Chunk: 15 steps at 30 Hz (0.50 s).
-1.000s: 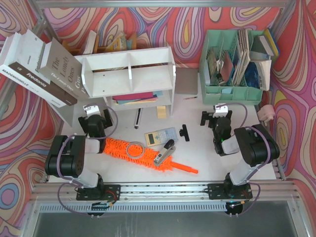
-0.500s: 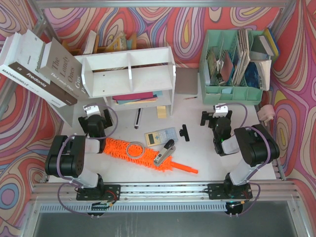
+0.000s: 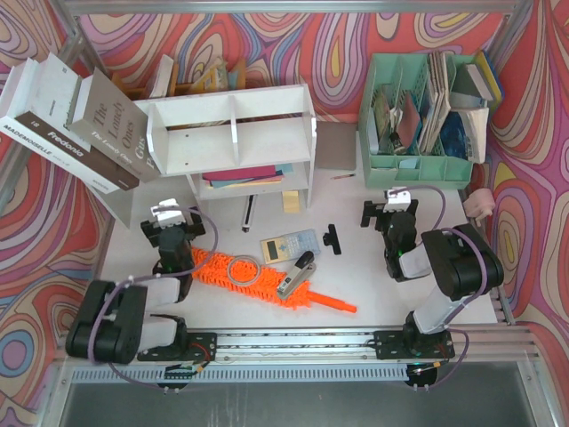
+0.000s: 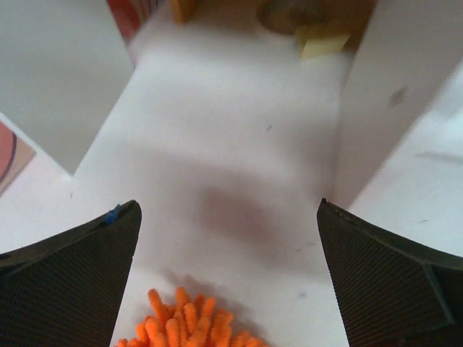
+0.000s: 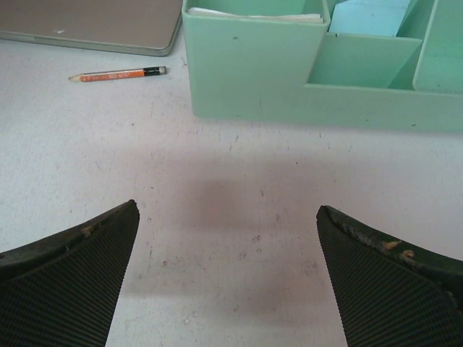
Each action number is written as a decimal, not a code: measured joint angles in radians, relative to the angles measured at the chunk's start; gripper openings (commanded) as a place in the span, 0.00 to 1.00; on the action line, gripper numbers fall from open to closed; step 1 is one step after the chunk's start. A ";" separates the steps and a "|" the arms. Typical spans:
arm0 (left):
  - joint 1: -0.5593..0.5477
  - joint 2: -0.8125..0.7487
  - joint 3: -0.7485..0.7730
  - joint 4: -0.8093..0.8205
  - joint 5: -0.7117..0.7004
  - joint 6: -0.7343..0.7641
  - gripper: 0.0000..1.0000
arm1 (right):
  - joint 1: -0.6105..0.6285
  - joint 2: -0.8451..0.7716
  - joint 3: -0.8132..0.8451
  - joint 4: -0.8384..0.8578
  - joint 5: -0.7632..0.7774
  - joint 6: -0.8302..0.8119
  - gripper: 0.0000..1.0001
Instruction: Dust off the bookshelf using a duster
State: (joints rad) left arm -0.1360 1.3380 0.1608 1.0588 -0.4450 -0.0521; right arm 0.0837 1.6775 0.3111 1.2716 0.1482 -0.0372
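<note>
Since 1 second ago, my left pincer [image 4: 228,210] has swung over the duster's [image 3: 211,265] fluffy end, just before the bookshelf [image 3: 267,133]. Both pincers are spread, the right pincer [image 5: 228,210] empty.

The long orange chenille duster [image 3: 267,288] is shown with a fluffy, fibrous pile. Its thin orange handle [image 3: 336,305] appears as smooth plastic. The white two-tier wooden bookshelf [image 3: 267,111] is finished matt. The white table surface [image 5: 231,217] is matt and lightly scuffed. The mint green plastic organizer [image 5: 253,65] is smooth. The black pads [image 4: 69,289] of the left gripper [image 4: 228,206] are finely cross-hatched.
</note>
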 measured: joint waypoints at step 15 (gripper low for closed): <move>-0.322 -0.846 0.021 -0.571 -0.283 -0.064 0.98 | 0.014 -0.498 -0.041 -0.270 -0.053 0.039 0.99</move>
State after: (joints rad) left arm -0.4580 0.4923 0.1818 0.4873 -0.7277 -0.1165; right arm 0.0978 1.1793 0.2699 1.0012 0.0952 0.0013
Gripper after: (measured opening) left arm 0.983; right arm 0.987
